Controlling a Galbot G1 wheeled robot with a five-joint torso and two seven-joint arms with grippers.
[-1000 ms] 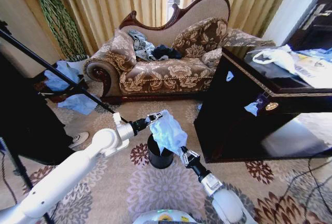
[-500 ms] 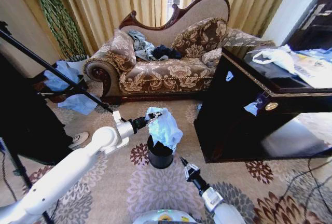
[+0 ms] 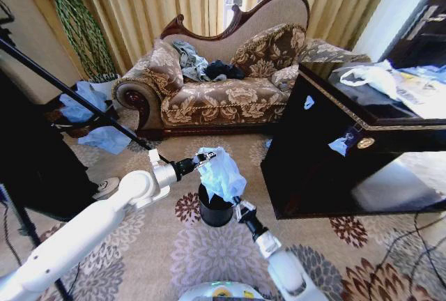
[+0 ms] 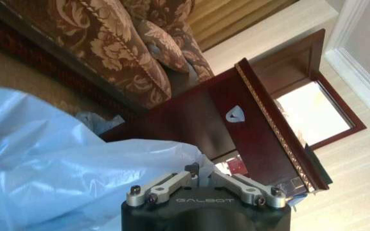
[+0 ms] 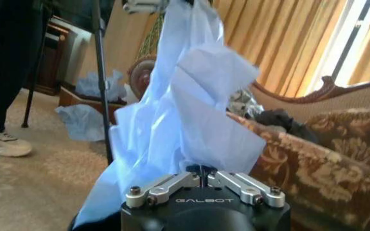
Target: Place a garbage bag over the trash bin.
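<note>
Reaching back up since half a second ago, the right gripper point(image 3: 238, 205) now sits against the lower edge of the thin, crinkled pale blue plastic garbage bag point(image 3: 219, 173), beside the small, smooth black cylindrical trash bin point(image 3: 214, 211); its fingers look pressed together at the film. Above the bin, the left gripper point(image 3: 203, 157) still pinches the bag's top, so it hangs into the bin's mouth.

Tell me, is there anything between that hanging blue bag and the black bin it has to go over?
Nothing visible does. The garbage bag hangs from the left gripper right above the trash bin, its lower end reaching the open rim. The right gripper sits beside the bin, at the bag's lower edge, not across the opening.
</note>
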